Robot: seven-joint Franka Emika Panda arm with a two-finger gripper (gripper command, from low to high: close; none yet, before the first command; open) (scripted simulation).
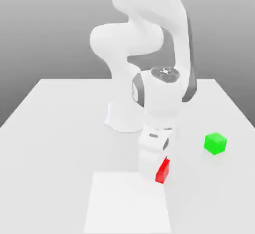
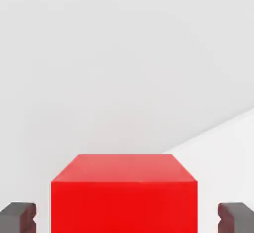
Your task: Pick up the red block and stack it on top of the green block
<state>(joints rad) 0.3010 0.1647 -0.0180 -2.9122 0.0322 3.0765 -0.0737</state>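
Red block (image 2: 124,204): small plain cube, flat faces, sharp edges, btwn the gripper's (image 2: 127,219) dark, notched fingers (image 2: 225,218), which stand open w/ a gap each side, nothing held. It's on the smooth pale table (image 1: 60,143), nr a matte white square (image 1: 128,203). Green block (image 1: 215,143), also a plain cube, sits well apart, toward the exterior view's right. Arm (image 1: 162,98): rounded white shell, dk grey trim

Red block (image 2: 124,204) between open fingers (image 2: 20,217)
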